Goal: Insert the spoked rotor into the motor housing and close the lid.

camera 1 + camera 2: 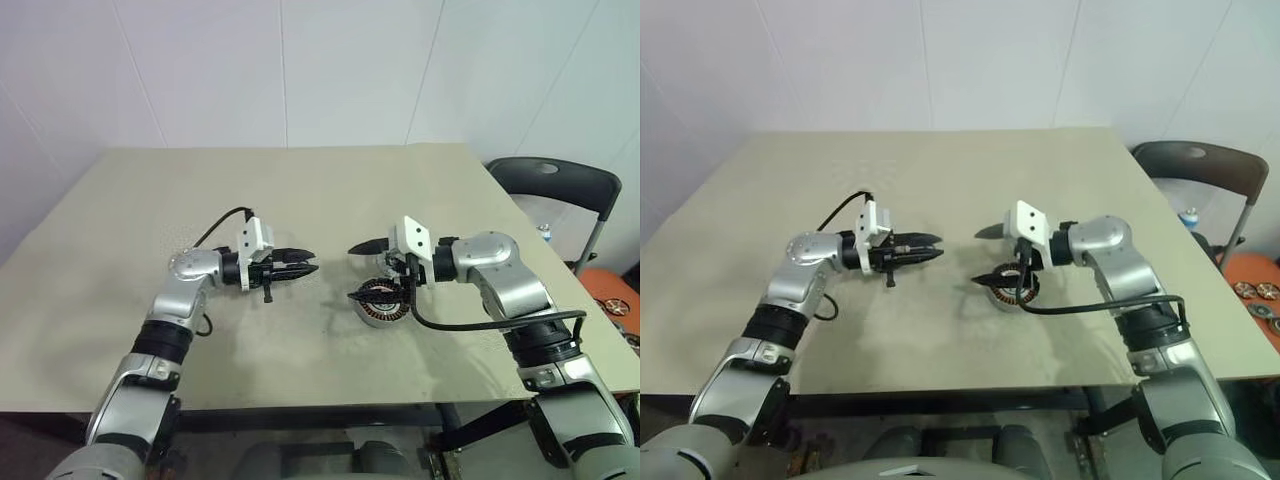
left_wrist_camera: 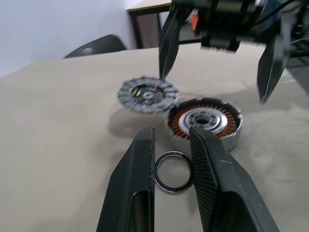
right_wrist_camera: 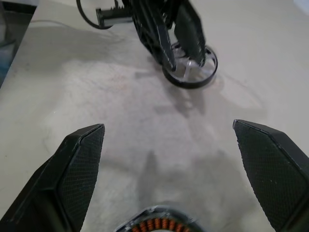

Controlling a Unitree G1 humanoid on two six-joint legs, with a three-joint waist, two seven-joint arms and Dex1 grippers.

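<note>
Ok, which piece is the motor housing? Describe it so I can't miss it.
On the beige table, look just below the open right end effector. The motor housing is the short round drum there. Its ring of copper-coloured windings sets it apart from the flat ribbed grey lid beside it and the spoked rotor in the left end effector.

even, diffuse overhead light; soft shadows on the table (image 1: pixel 120 300); the lid (image 2: pixel 147 94) is motion-blurred.
</note>
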